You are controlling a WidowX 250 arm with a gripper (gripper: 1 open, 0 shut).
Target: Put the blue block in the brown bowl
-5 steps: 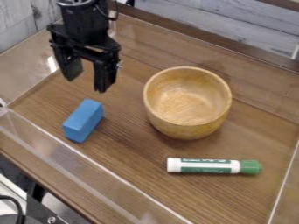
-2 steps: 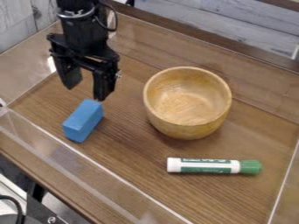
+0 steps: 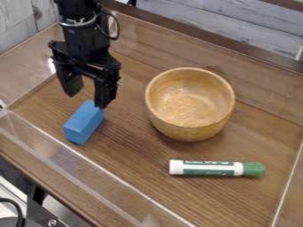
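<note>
The blue block [image 3: 83,122] lies flat on the wooden table, left of centre. My black gripper [image 3: 88,93] hangs pointing straight down just above the block's far end, its two fingers [image 3: 104,91] spread open with nothing between them. To the right of the block stands the brown bowl [image 3: 190,104], round, thick-walled and empty, well apart from both block and gripper.
A white-and-green marker [image 3: 217,168] lies on its side in front of the bowl. The wooden table [image 3: 142,177] has a clear raised wall along its left and front edges [image 3: 24,142].
The gripper has sunk a little toward the blue block and stayed open. Block, bowl and marker have not moved.
</note>
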